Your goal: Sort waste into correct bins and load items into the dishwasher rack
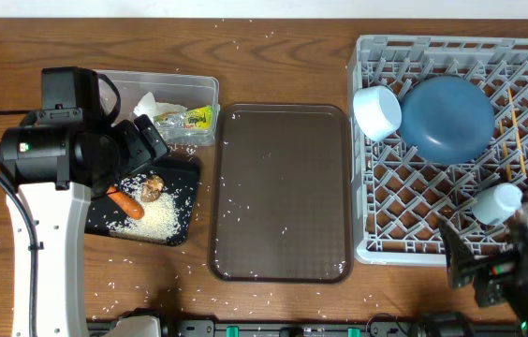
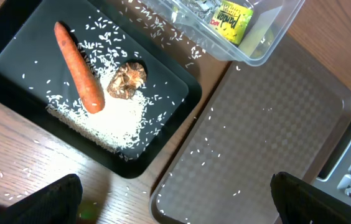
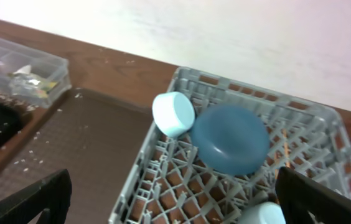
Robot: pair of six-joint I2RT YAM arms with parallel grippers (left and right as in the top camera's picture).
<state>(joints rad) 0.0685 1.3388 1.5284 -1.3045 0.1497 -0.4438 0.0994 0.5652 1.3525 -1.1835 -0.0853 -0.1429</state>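
The dark fingertips (image 2: 57, 199) of the left hand (image 2: 175, 202) were seen closest to the lens, at the bottom edge of the left wrist view, spread wide with nothing between them. Toward 11 o'clock from them the black tray (image 2: 20, 56) was shown in detail. An orange carrot piece (image 2: 79, 68) lay just beside a brown food lump (image 2: 129, 79), both on a heap of white rice grains (image 2: 116, 121). At the tray's 1 o'clock the clear tub (image 2: 269, 43) held a yellow-green wrapper (image 2: 230, 20). The crumpled white tissue (image 1: 152, 103) in the tub was made out from overhead, where the left arm (image 1: 49, 150) hid part of the black tray.

The right hand (image 3: 175, 208) was likewise splayed and empty. From overhead it was placed at the 5 o'clock corner of the dishwasher rack (image 1: 414, 225). In the rack a blue plate (image 1: 447, 117) lay face down toward 12 o'clock. A larger white cup (image 1: 376, 110) was tipped on its side at the plate's 9 o'clock, and whether the two touched could not be settled. A smaller white cup (image 1: 496, 203) lay on its side at the plate's 5 o'clock. The chopsticks (image 1: 517, 136), at its 3 o'clock, were plain from overhead but only a thin sliver in the right wrist view.

The brown serving tray (image 1: 283, 197) lay between black tray and rack, and stray grains were scattered over it and over the tabletop (image 1: 2, 75).
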